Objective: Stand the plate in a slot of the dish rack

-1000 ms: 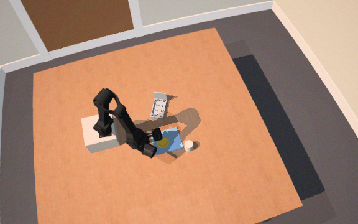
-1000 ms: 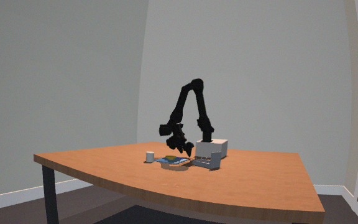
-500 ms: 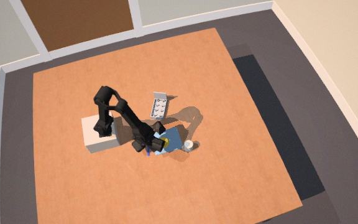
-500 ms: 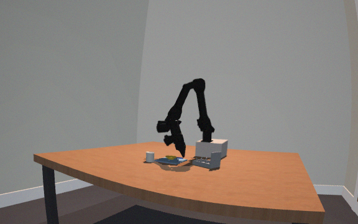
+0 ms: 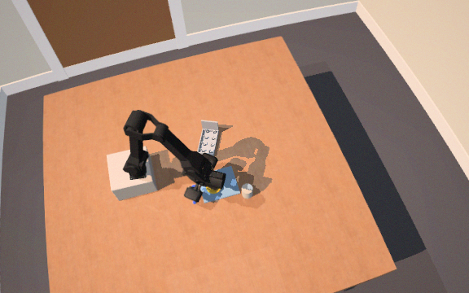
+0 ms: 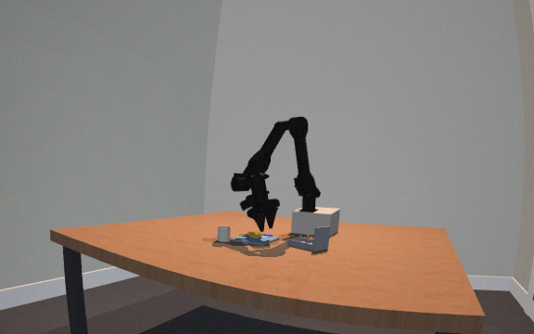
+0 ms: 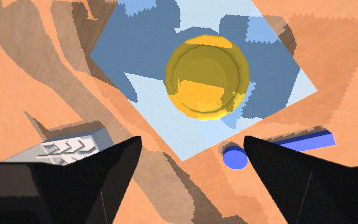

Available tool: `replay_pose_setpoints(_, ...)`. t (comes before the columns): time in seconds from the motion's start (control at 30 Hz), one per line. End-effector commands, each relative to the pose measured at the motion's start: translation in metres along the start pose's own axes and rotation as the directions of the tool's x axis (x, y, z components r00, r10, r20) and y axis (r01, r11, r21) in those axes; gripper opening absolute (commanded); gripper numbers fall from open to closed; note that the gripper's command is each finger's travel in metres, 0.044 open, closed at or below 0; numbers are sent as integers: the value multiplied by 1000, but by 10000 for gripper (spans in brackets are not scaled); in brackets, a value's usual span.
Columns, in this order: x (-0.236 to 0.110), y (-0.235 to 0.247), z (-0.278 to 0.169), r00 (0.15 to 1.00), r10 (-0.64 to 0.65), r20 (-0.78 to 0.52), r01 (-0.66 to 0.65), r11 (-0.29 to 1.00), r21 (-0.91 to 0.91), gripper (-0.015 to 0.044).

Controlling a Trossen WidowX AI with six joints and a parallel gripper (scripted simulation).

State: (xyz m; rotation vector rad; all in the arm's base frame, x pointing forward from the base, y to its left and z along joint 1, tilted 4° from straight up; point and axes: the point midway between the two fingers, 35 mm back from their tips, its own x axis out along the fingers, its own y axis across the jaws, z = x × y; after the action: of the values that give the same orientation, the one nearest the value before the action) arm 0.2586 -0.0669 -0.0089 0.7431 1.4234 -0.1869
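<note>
The yellow plate (image 7: 207, 77) (image 6: 253, 235) lies flat on a light blue mat (image 7: 130, 55) (image 5: 231, 184) (image 6: 269, 239). In the top view only a sliver of the plate (image 5: 209, 190) shows under the arm. The grey dish rack (image 5: 209, 140) (image 6: 310, 241) (image 7: 70, 147) stands empty beside the mat, toward the arm's base. My gripper (image 7: 192, 141) (image 6: 265, 226) is open and empty. It hangs a little above the mat's near edge, fingers pointing down, with the plate just ahead of the fingertips.
A white cup (image 5: 247, 190) (image 6: 223, 234) stands just off the mat. A blue rod-shaped thing (image 7: 304, 140) lies on the wooden table (image 5: 300, 122) (image 6: 387, 260) by the right finger. The arm's white base block (image 5: 118, 171) (image 6: 315, 219) stands behind the rack.
</note>
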Motion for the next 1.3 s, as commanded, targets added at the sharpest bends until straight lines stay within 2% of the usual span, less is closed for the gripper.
replay_pose_setpoints(0.0,-5,2,7,999,-52,12,53,992,-116,400)
replay_pose_setpoints(0.33,-18,9,21,982,-180,50,185,896,-405,400)
replay_pose_setpoints(0.7,-35,19,36,945,-307,110,299,684,-665,400)
replay_pose_setpoints(1.27,-20,14,40,943,-314,114,305,669,-678,400)
